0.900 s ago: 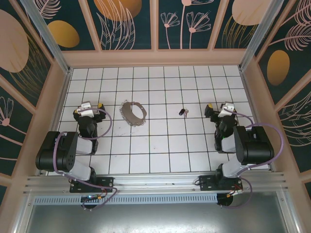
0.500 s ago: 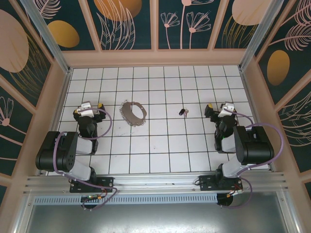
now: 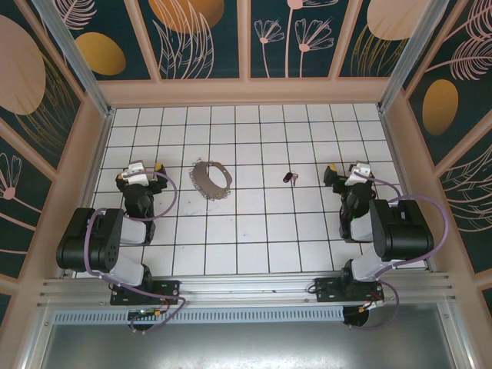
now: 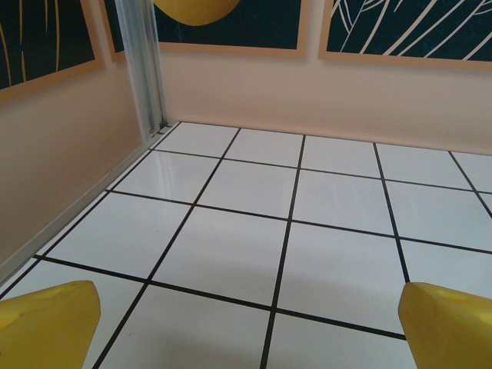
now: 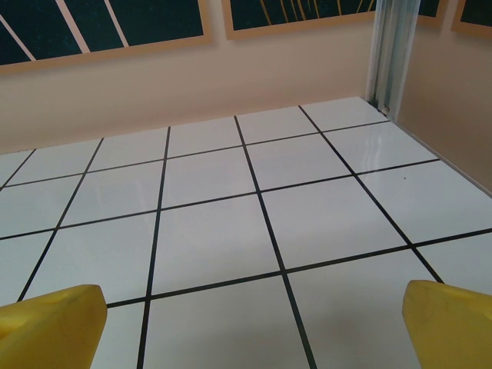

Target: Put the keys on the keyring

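Note:
The keyring point(image 3: 211, 178), a floppy grey loop of chain-like links, lies on the white tiles left of centre. The keys point(image 3: 289, 177), a tiny dark cluster with a reddish spot, rest about three tiles to its right. My left gripper point(image 3: 143, 168) sits folded back at the left side, left of the keyring, jaws wide open over bare tile; its yellow fingertips point(image 4: 46, 323) frame empty floor. My right gripper point(image 3: 347, 171) mirrors it at the right, right of the keys, open, with yellow fingertips point(image 5: 450, 319) and nothing between them.
The tiled floor point(image 3: 254, 231) is boxed in by peach walls point(image 3: 246, 92) with dark floral panels. Aluminium corner posts point(image 4: 146, 65) point(image 5: 392, 50) stand at the back corners. The arm bases sit on a rail point(image 3: 246, 288) at the near edge.

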`<state>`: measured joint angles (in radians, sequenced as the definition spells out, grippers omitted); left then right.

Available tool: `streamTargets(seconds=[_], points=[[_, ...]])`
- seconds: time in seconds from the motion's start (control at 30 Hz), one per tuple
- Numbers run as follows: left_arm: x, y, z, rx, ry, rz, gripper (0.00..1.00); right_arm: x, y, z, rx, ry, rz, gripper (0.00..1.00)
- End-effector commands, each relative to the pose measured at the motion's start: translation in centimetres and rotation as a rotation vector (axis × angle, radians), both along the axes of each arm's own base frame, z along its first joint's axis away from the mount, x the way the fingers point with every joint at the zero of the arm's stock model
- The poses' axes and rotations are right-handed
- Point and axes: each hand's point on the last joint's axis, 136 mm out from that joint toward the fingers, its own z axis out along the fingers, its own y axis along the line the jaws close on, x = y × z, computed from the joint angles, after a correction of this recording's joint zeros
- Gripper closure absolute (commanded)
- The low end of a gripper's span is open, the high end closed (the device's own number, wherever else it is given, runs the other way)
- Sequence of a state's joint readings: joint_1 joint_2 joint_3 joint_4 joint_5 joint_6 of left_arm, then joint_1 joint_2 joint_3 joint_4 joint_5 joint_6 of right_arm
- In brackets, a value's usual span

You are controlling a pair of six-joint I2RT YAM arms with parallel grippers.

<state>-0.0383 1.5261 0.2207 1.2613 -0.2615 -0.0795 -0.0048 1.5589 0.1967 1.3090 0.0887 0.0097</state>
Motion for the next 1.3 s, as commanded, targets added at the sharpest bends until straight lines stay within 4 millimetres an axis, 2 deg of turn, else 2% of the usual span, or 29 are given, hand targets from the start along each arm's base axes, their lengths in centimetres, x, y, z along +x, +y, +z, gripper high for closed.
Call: streamTargets(seconds=[0.0, 1.27], points=[[0.13, -0.15, 1.23, -0.004, -0.049, -0.008, 0.01, 0.21, -0.29, 1.25, 0.004, -0.050, -0.024, 0.01], [0.13, -0.17, 1.21, -0.005, -0.049, -0.010, 0.01, 0.29, -0.42, 1.09, 0.017, -0.044, -0.021, 0.01]])
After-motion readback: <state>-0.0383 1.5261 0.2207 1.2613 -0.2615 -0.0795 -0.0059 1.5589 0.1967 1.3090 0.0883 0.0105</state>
